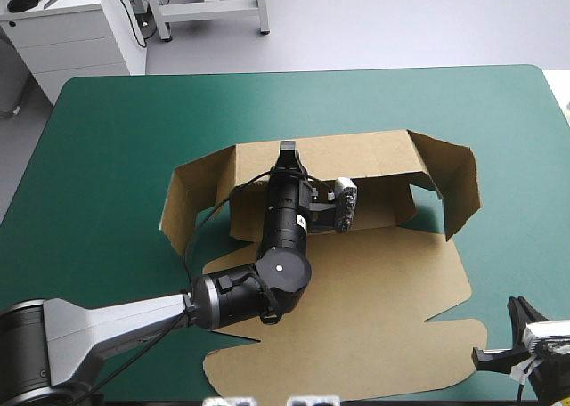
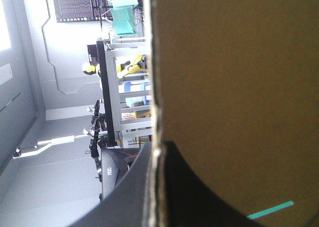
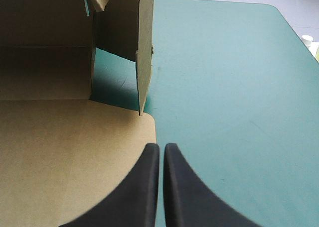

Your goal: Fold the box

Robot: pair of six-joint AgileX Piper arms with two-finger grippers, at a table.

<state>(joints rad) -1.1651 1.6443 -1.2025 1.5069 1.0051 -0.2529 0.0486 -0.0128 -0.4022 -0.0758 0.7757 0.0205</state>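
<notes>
My left gripper (image 1: 287, 150) is clenched on the box (image 1: 383, 212) — its black fingers (image 2: 199, 202) pinch the top edge of the raised rear wall (image 1: 365, 155), just above the frame's centre. Side flaps (image 1: 454, 188) stand angled at either end, and the lid (image 1: 356, 308) lies flat toward the lower middle. My right gripper (image 3: 160, 146) is closed on nothing at lower right, near the lid's edge — teal-green cover (image 1: 116, 139) spans the rest of the table (image 1: 499, 112).
</notes>
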